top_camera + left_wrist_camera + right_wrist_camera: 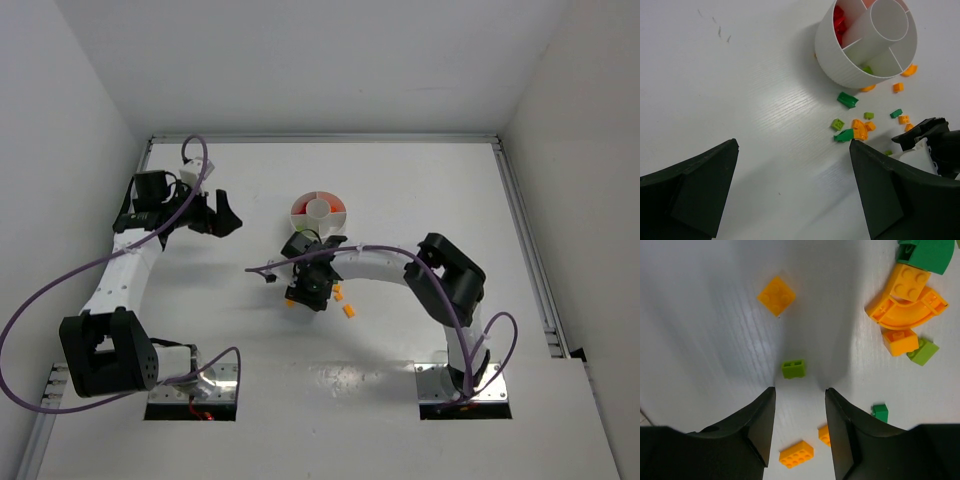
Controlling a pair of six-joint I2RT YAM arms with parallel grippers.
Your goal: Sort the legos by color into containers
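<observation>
The round white dish (pixel 319 210) stands mid-table; in the left wrist view the dish (pixel 840 60) holds red legos (pixel 838 22) in one wedge and a green one (pixel 867 70) in another. Loose orange and green legos (pixel 855 131) lie on the table below it. My right gripper (pixel 800 390) hovers low over this scatter, open, with nothing between its fingers. A small light-green brick (pixel 793 368) lies just beyond its tips, and an orange brick (pixel 796 454) lies under them. My left gripper (pixel 793 145) is wide open over bare table, left of the dish.
An orange square plate (pixel 776 295) and orange curved pieces (pixel 907 307) lie near the right gripper (pixel 308 285), with a dark green brick (pixel 880 412) to its right. The left gripper (pixel 222 215) hangs left of the dish. White walls close in the table.
</observation>
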